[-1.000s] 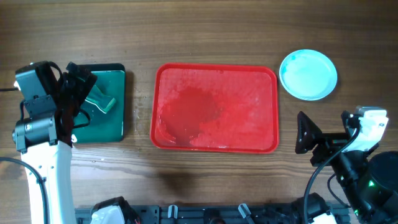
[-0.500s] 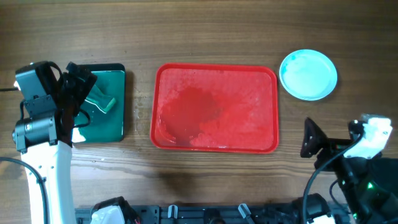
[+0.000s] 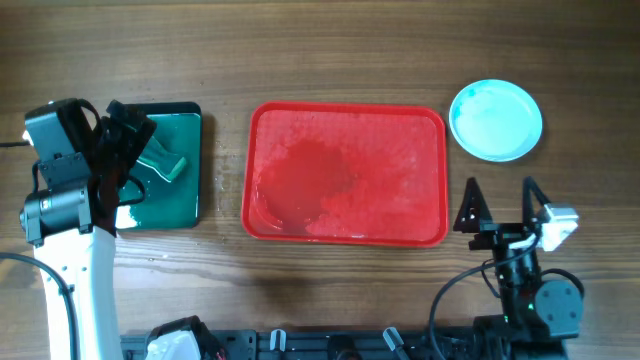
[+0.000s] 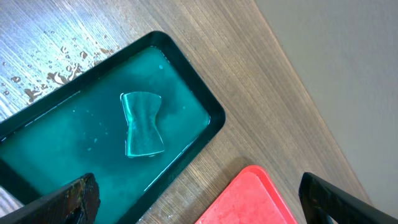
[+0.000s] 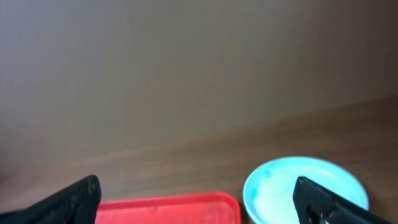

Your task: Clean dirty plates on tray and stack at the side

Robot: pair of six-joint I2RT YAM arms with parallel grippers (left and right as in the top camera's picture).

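R gripper [image 3: 499, 190] wide open, empty, plate [image 3: 496, 120] just ahead of it; careless fwd swing could knock it; L gripper [image 4: 196, 190] also wide, empty.

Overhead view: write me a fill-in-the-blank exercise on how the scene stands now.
The red tray holds ____ plates.
The cyan plate lies beyond that tray's ____ edge.
The teal sponge lies in the small tray, coloured dark ____.
The left claw and right claw are both ____.
Missing: no; right; green; open.
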